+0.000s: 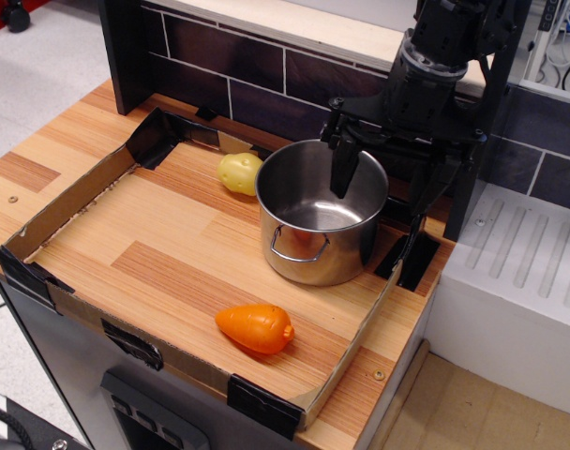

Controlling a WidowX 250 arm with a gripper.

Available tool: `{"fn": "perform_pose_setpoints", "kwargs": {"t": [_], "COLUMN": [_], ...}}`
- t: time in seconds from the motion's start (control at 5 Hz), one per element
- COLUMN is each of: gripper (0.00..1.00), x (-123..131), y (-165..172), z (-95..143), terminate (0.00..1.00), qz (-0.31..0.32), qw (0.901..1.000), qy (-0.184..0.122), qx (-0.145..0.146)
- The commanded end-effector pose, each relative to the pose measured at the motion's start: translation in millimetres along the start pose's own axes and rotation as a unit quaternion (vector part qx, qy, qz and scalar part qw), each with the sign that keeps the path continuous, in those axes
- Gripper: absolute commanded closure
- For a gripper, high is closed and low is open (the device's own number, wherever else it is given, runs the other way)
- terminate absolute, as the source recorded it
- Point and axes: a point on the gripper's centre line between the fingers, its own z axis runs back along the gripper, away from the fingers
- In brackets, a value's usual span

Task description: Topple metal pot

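Only one view is given you, looking down on the counter from the front, so read it closely. Your gripper (386,180) stands with its fingers spread wide apart, one finger (343,169) dipped inside the metal pot (321,214) and the other down outside the pot's far right wall, so the rim sits between them; that straddle looks chosen to hook or clamp the wall and tip the pot over. The pot stands upright at the back right of the shallow cardboard tray (71,199), with room in front of it to fall. Count one pot, one yellow toy potato (239,172) just beside its left rear, and one orange toy carrot (256,327) near the tray's front edge, well apart from the pot.
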Motion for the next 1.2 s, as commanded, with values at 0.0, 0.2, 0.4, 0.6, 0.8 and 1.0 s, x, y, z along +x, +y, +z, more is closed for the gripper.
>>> {"fn": "perform_pose_setpoints", "kwargs": {"t": [0.0,0.2,0.4,0.6,0.8,1.0], "gripper": [0.00,1.00,1.00,1.00,1.00,1.00], "x": [1.0,0.1,-0.1,-1.5,-8.4,-15.7], "y": [-3.8,-6.5,-7.7,-6.2,1.6,11.1], "z": [7.2,5.3,3.3,-0.4,10.0,25.5], "terminate": [0.00,0.00,0.00,0.00,0.00,0.00], "qz": [-0.010,-0.003,-0.003,-0.006,-0.002,-0.011], "qw": [0.9993,0.9994,0.9993,0.9994,0.9986,0.9970], "qy": [0.002,-0.005,-0.017,-0.021,0.001,-0.002], "qx": [-0.035,-0.036,-0.033,-0.029,-0.052,-0.076]}}
